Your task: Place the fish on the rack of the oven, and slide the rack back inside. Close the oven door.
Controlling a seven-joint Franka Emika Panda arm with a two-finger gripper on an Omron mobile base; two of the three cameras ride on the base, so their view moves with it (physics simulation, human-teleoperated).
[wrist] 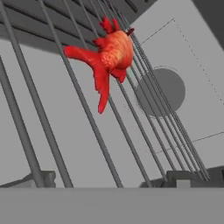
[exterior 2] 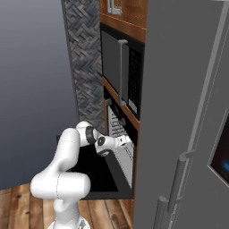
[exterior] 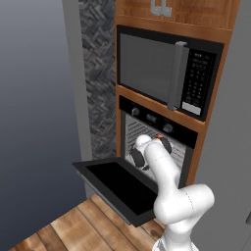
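On the rack (wrist: pixel 131 144), orange-red fish (wrist: pixel 111 54), forked tail

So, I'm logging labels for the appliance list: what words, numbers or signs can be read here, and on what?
None can be read.
Black microwave keypad: rows of pale marks and a white patch, too small and blurred.
Black wall oven control strip: round knobs, no legible marks.
Grey fridge door panel: dark screen, no text shown.

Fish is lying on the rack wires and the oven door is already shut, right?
Not quite. The fish does lie on the rack wires, as the hand view shows, but the oven door is open: the left base view shows it folded down flat in front of the oven.
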